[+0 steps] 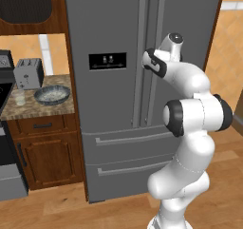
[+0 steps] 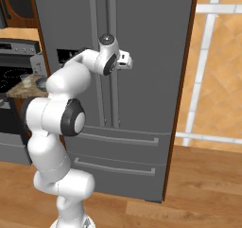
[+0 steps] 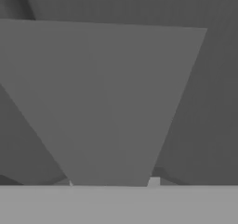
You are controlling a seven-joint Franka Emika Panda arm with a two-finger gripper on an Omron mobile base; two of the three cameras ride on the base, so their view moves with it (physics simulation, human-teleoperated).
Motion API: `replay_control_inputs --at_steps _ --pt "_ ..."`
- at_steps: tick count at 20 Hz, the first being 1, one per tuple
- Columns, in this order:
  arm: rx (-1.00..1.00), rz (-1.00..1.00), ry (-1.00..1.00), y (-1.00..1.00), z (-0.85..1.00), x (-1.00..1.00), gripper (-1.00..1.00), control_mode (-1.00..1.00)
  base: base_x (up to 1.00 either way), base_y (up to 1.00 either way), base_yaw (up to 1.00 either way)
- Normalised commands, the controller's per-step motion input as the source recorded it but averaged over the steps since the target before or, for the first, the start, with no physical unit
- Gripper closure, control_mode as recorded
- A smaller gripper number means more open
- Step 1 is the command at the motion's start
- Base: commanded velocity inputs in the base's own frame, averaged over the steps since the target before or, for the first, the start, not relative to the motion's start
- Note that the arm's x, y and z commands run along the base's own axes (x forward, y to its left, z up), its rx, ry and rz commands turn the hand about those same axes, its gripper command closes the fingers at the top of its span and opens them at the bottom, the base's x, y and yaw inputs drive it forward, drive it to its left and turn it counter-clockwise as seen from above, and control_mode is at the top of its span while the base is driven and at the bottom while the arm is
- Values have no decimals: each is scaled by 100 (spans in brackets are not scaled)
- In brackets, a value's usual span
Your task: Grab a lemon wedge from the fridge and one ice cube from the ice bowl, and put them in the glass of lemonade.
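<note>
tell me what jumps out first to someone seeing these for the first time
The tall dark grey fridge dominates both base views, its doors shut, with the white arm raised in front of it and its hand up at the long vertical handles. To the fridge's left, a granite counter holds a silver toaster, the speckled ice bowl and the small glass of lemonade.

Wooden floor, wooden cabinets, tan tiled wall.

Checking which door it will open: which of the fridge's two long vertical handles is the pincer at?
The right door's handle, the one nearer the tiled wall. The pincer sits against it; the left door's handle, beside the dispenser panel, stands free.
</note>
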Motion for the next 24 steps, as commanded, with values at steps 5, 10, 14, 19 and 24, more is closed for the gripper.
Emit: replay_control_inputs --at_steps 5,10,14,19,24 --pt "0 0 -5 -12 -14 9 100 -100 0 0 0" --pt "0 -6 -8 -56 -7 0 100 -100 0 0 0" --pt "0 -9 0 -82 0 -8 100 -100 0 0 0" --pt "3 -12 -3 -99 13 -53 100 -100 0 0 0" --pt "4 -15 -13 -100 0 -79 100 -100 0 0 0"
